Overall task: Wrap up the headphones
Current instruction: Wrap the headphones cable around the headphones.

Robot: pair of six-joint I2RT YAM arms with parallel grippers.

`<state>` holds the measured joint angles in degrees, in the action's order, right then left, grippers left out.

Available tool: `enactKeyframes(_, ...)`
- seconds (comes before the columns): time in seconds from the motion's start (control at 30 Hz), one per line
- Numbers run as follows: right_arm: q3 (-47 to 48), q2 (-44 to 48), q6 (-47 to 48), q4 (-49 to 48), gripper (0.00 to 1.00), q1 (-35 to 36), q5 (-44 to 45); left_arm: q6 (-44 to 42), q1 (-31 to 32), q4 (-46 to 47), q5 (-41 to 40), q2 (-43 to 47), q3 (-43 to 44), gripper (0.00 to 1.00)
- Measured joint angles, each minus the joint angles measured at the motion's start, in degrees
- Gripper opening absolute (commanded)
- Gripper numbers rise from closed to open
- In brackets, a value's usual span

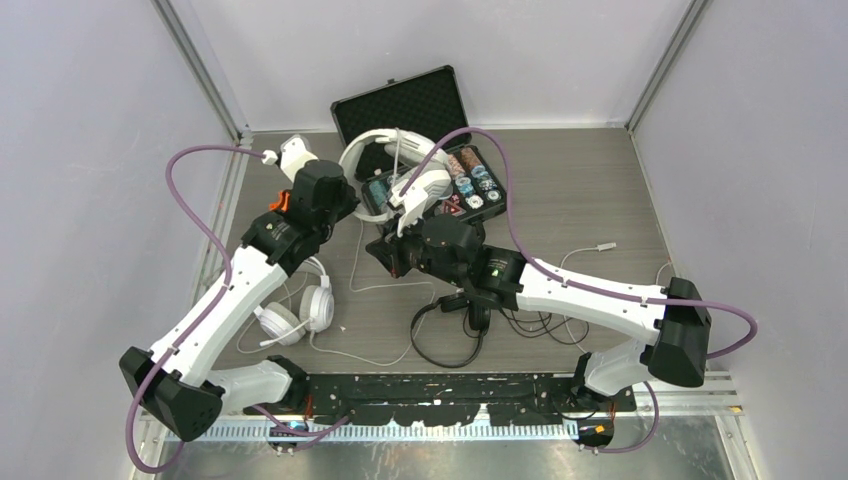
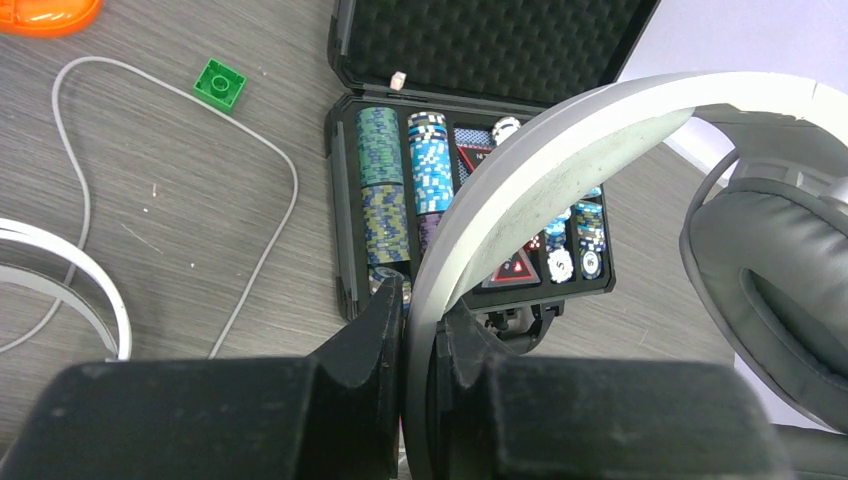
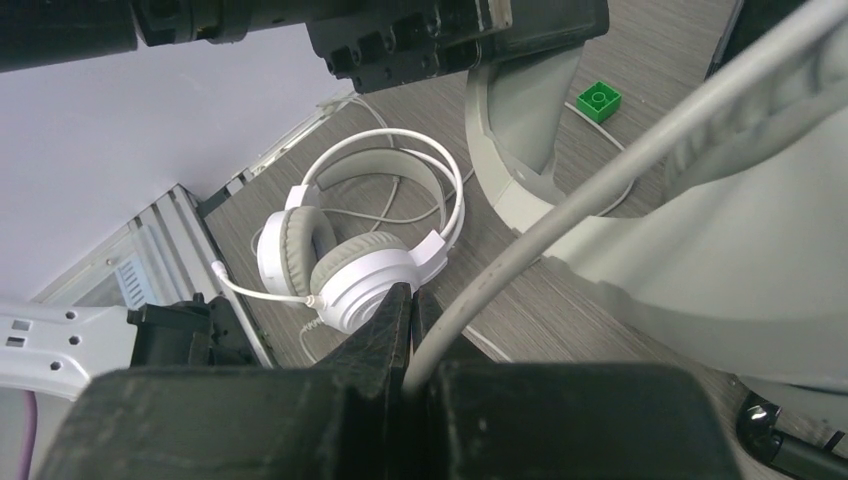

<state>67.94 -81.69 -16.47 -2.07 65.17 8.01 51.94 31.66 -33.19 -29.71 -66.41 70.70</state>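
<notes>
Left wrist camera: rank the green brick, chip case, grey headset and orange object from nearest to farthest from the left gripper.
1. Grey headset: headband clamped in the left gripper.
2. Chip case: just ahead, lid open.
3. Green brick: farther, up-left.
4. Orange object: farthest, top-left corner.

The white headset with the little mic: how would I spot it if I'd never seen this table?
Find the left arm on the grey wooden table. Lying flat beside its white forearm is the white headset. It alone has round white cups and a thin mic stalk; the bulky grey-padded pair is held aloft, and the black pair is slim and dark.
</notes>
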Motion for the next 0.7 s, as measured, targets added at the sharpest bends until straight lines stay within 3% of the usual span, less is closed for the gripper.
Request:
enactKeyframes(0.4,-0.2,-0.2,0.9,-1.4,0.0,0.3,0.9,0.8,0.0,0.4,0.9,-0.5,-0.3,0.0)
enactKeyframes(0.7,-5.7,0.7,3.8,-1.8,0.14,0.3,3.5,1.9,0.2,-0.3,2.3,-0.5,-0.3,0.0)
